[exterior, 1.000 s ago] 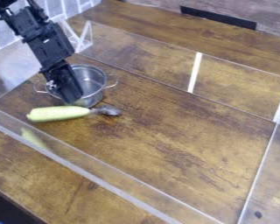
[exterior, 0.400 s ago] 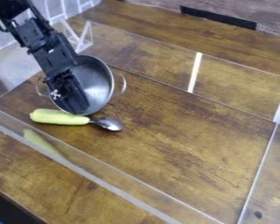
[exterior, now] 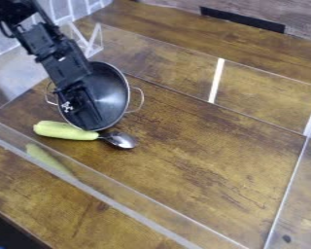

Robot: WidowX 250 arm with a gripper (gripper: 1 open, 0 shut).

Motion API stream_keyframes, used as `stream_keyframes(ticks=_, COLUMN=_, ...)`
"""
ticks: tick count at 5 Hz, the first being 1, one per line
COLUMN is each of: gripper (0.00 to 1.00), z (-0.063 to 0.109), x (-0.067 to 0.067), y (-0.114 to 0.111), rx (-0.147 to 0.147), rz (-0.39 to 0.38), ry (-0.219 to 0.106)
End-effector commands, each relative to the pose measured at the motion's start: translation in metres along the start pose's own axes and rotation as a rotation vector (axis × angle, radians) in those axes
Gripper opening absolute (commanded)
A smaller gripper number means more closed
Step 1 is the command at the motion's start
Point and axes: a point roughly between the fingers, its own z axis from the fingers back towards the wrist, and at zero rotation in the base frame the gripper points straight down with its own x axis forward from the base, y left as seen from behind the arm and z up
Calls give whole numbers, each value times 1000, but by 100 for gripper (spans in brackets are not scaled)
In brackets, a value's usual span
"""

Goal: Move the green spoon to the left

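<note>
Left of centre, the yellow-green plastic-handled spoon (exterior: 78, 133) lies flat on the wooden counter (exterior: 210, 156) beside the tilted round steel pot (exterior: 104, 93), where the black gripper (exterior: 81, 105), jaws' state unreadable, could topple that pot.

Pretty dark wooden tabletop (exterior: 210, 165) here, brown planks with visible grain and a few worn, darker blotches. A clear acrylic barrier (exterior: 145, 209) with low see-through walls boxes in the middle of it; its near wall runs diagonally from left to the bottom. Light glares off a far panel as a bright white streak (exterior: 216, 81). A black strip (exterior: 243, 17) sits at the far edge.
</note>
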Motion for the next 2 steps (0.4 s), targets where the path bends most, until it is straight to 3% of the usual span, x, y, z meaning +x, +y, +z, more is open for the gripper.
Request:
stream_keyframes(ticks=1, gripper=100, z=25, x=30, y=-8, rx=74, rz=-55, ry=22)
stream_keyframes(ticks=2, gripper=100, z=29, x=27, y=-11, rx=56, rz=-97, ry=59)
